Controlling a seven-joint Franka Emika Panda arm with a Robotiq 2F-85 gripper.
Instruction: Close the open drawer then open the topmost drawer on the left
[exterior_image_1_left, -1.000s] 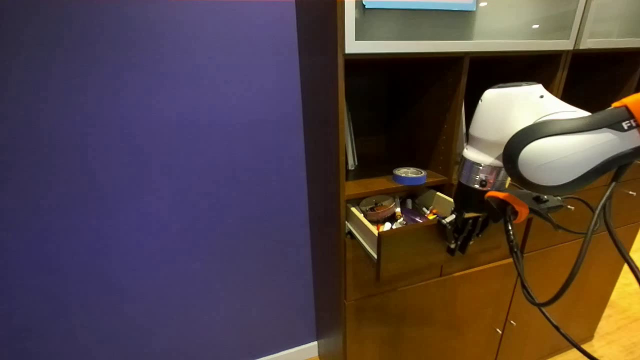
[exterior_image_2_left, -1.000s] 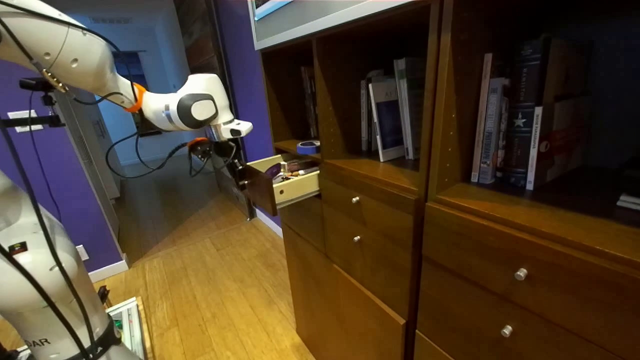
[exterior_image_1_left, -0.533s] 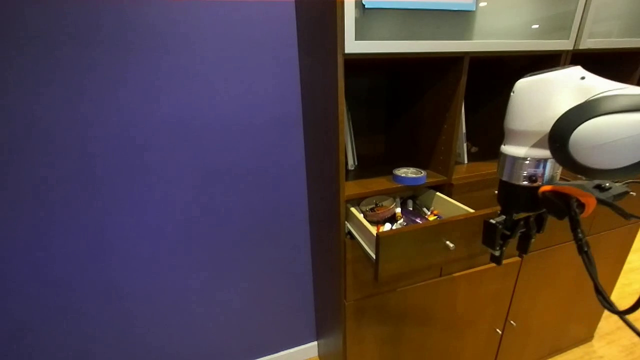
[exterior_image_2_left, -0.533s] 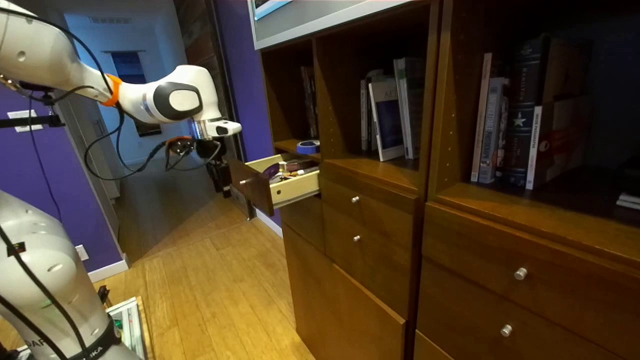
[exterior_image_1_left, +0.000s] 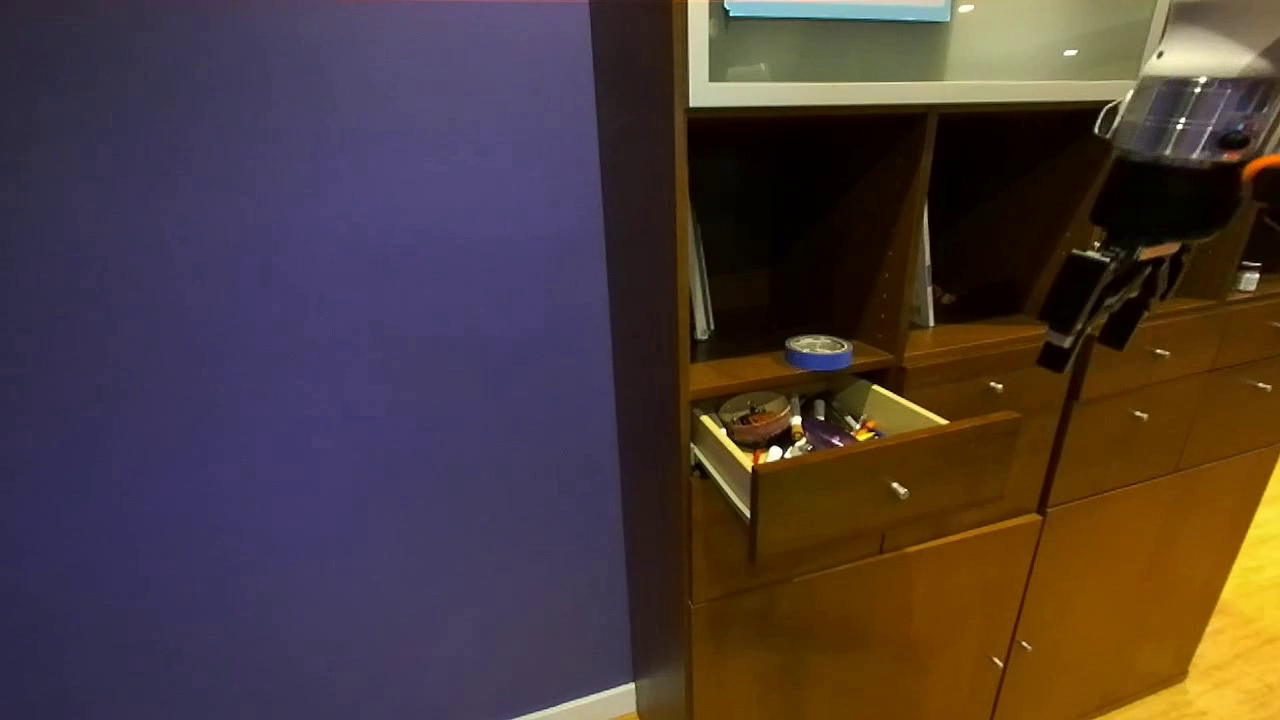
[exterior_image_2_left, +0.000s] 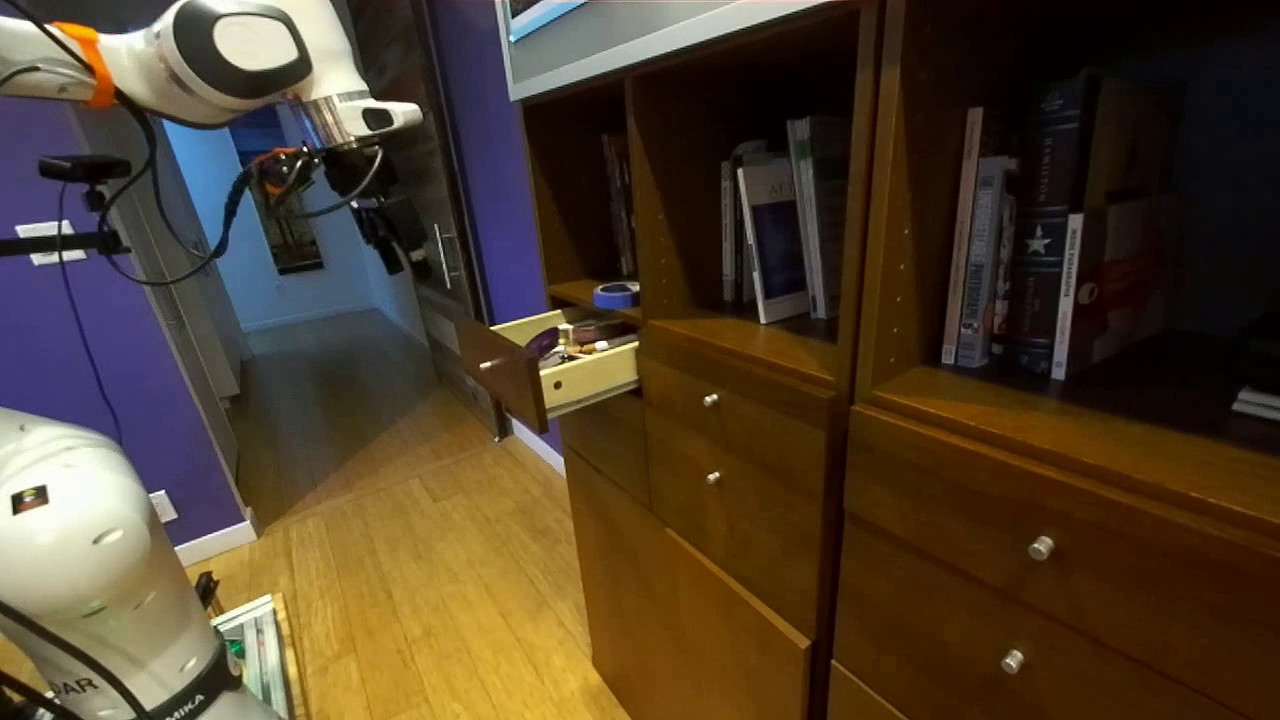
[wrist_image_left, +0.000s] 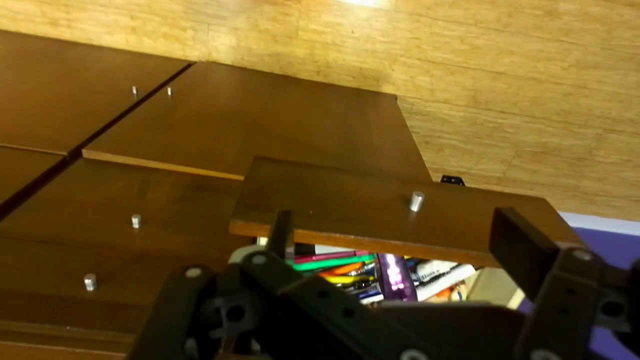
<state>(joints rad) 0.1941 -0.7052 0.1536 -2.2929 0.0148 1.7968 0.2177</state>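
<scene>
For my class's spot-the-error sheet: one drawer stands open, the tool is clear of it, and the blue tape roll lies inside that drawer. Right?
No: the blue tape roll isn't inside the drawer but on the shelf above it, as both exterior views show. That drawer does stand open, with the tool clear of it.

In an exterior view, the camera looks slightly down on the cabinet front (exterior_image_1_left: 900, 610), a purple wall (exterior_image_1_left: 320, 360) filling the left side. In an exterior view, the camera looks obliquely along that front toward a corridor (exterior_image_2_left: 335, 365). Both exterior views share the open drawer (exterior_image_1_left: 840, 510). The wrist view faces downward, nearer that drawer, wood floor (wrist_image_left: 500, 100) uppermost.
</scene>
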